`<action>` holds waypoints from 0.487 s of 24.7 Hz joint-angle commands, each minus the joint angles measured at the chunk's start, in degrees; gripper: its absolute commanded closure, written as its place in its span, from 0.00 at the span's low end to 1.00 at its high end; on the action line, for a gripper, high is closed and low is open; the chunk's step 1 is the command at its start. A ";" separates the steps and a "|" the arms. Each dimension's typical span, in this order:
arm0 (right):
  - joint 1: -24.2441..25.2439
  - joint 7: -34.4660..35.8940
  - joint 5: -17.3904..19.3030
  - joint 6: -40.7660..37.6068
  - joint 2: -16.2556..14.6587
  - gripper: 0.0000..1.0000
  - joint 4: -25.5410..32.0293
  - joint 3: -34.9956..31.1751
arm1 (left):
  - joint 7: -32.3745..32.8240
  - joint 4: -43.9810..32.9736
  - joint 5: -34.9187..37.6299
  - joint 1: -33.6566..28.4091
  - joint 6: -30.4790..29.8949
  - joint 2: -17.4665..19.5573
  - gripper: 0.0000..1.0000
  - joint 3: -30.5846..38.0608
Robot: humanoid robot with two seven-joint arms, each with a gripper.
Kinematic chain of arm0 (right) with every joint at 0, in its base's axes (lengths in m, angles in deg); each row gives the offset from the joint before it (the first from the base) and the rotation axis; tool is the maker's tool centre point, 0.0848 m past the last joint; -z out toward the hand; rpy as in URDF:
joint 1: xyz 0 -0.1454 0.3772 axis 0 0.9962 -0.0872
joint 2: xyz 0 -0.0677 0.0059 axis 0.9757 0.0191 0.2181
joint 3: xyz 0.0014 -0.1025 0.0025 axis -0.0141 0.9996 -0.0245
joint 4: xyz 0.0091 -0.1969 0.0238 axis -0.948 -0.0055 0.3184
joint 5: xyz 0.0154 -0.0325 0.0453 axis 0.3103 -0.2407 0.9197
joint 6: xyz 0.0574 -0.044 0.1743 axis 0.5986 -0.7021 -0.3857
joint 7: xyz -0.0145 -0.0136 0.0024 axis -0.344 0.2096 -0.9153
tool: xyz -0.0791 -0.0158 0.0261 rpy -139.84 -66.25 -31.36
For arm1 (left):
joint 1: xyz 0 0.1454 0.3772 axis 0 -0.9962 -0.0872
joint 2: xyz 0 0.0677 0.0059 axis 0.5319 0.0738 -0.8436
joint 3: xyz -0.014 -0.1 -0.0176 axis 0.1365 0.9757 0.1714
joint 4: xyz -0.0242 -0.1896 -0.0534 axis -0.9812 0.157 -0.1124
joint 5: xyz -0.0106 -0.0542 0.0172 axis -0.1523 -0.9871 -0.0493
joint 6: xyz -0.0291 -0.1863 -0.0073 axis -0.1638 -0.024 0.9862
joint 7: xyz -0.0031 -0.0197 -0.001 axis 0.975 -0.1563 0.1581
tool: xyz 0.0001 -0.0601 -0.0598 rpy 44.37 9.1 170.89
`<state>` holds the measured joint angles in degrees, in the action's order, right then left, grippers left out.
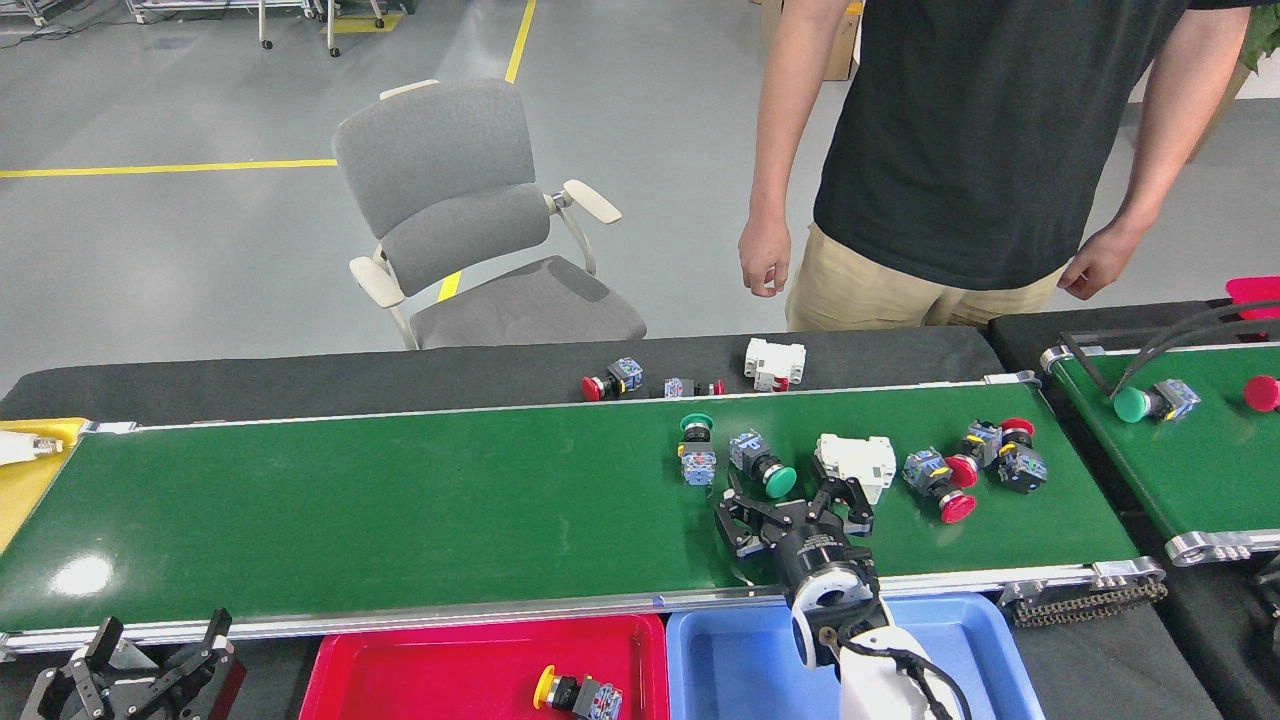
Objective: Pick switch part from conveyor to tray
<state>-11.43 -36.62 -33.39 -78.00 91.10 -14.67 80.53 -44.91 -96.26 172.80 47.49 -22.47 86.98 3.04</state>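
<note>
The long green conveyor (pixel 400 510) carries a row of switch parts on its right half: a green-capped switch (pixel 696 452), a second green-capped one (pixel 766 467), a white breaker block (pixel 856 460) and three red-capped switches (pixel 938 482) (pixel 1008 456). My right gripper (pixel 787 497) hovers open over the belt's near side, its fingers (pixel 731 512) spread just below the second green switch and the white block, holding nothing. My left gripper (pixel 158 642) rests open at the bottom left, below the belt. A red tray (pixel 420 670) holds a yellow-capped switch (pixel 575 692); the blue tray (pixel 735 665) sits under my right arm.
A person (pixel 980 150) stands behind the belt, hands hanging. A grey chair (pixel 480 220) is behind too. Loose parts (pixel 612 381) and a white block (pixel 772 362) lie on the black table. A shorter green belt (pixel 1190 450) at right carries a green-capped part (pixel 1150 401). Yellow tray (pixel 25 480) at far left.
</note>
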 commanded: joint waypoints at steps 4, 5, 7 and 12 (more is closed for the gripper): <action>-2.56 -0.26 0.42 -0.75 -0.13 0.89 -0.75 2.56 | 0.02 0.13 0.70 0.62 0.21 0.43 0.00 0.01; -2.47 -0.52 0.51 -0.92 -0.13 0.91 -0.49 2.73 | -0.07 0.05 0.70 0.53 0.21 0.43 0.00 0.09; -2.12 -0.61 0.51 -2.51 -0.13 0.92 0.66 2.91 | 0.02 -0.04 0.61 0.18 0.21 0.25 0.00 0.36; 5.79 -0.61 0.51 -22.90 -2.94 0.92 15.86 3.00 | -0.07 -0.22 0.61 -0.09 0.21 0.16 0.00 0.53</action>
<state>-6.04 -37.35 -32.98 -92.95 89.02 -2.26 83.58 -44.76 -95.74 173.37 47.26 -22.47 86.91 3.22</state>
